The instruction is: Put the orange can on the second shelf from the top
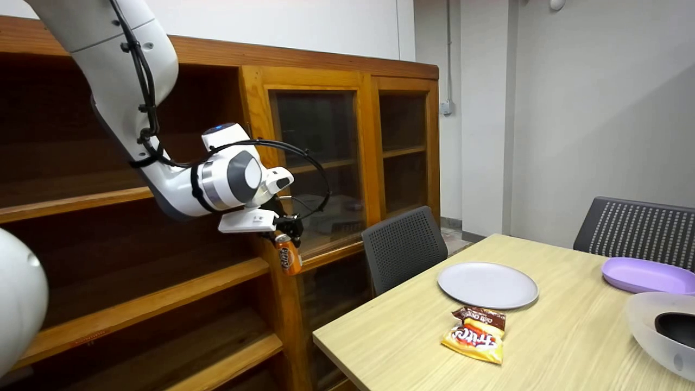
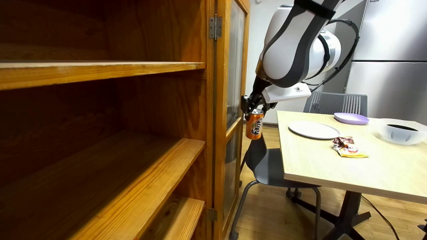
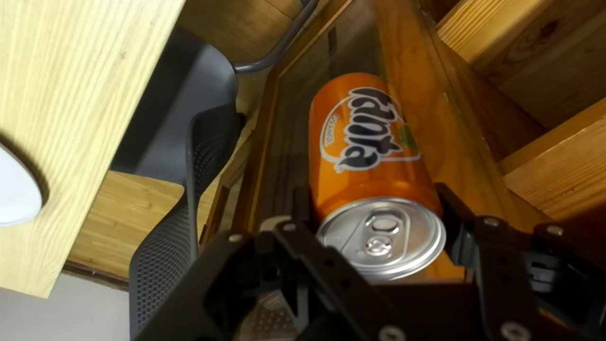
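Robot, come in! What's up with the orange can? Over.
Gripper closed around the orange can, midair. Second shelf from the top not reached yet. Wooden post beside it might get in the way.

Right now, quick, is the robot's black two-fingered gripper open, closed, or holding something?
Black two-fingered gripper: closed, holding the silver-topped orange Fanta drink can near its top end.

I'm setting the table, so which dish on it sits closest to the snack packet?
The pale plate, right next to the packet; the purple dish and the bowl sit farther off.
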Available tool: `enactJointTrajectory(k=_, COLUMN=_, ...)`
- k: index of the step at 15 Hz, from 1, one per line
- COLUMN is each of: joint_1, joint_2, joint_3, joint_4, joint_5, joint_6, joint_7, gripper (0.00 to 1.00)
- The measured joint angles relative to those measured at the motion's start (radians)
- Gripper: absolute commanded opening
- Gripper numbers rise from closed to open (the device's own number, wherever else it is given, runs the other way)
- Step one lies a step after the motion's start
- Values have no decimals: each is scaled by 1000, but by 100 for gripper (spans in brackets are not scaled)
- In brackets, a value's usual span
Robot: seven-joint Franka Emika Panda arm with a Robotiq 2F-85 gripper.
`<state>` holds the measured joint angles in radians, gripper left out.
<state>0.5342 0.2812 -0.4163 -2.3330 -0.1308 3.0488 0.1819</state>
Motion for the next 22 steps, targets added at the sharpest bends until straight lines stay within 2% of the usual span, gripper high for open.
enactJointTrajectory(k=14, joint_1=-1, joint_2=1, joint_3=129, joint_4=45, joint_5=2, joint_6=-51, joint_7=-105, gripper=38)
enactJointTrajectory(k=22, joint_1=-182, joint_2=4, joint_3=348, joint_4=66, joint_5=-37, joint_6=-52, joint_7=-143, gripper=38)
